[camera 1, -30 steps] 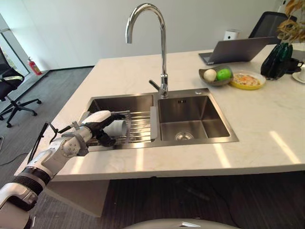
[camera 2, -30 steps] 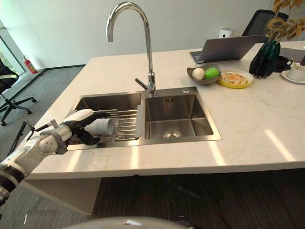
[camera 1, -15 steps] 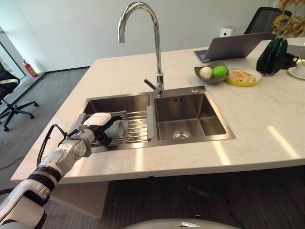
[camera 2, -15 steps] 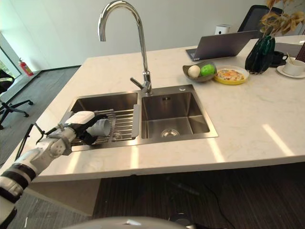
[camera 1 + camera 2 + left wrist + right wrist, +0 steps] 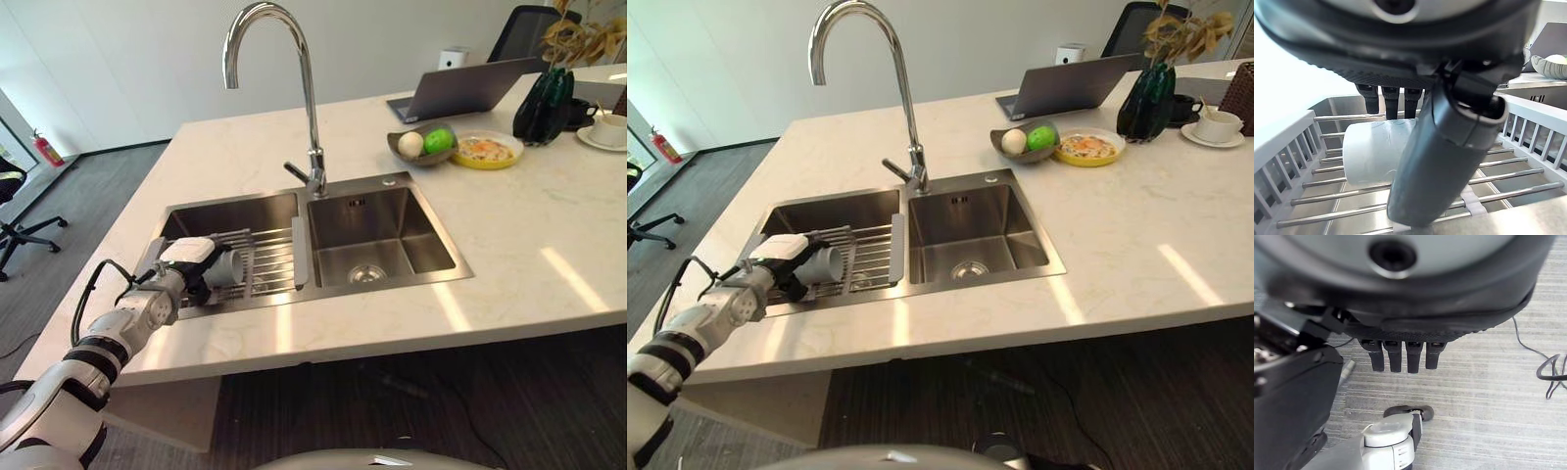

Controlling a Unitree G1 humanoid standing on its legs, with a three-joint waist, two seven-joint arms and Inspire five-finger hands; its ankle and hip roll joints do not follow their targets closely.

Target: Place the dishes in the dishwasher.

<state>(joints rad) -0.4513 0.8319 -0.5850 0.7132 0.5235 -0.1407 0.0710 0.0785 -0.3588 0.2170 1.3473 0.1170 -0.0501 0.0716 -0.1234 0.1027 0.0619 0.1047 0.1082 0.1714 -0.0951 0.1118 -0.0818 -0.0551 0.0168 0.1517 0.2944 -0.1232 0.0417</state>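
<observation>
Cup (image 5: 1376,155) on its side on sink rack (image 5: 269,262), within open left hand (image 5: 192,266)

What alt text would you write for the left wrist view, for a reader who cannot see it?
The robot's dark left hand is open around a white cylindrical cup, lying on its side on a grey wire drying rack over a steel sink, thumb in front, fingers behind.

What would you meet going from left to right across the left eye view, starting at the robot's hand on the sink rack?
Left hand on the white cup → tap → fruit bowl → yellow plate → dark vase.
</observation>
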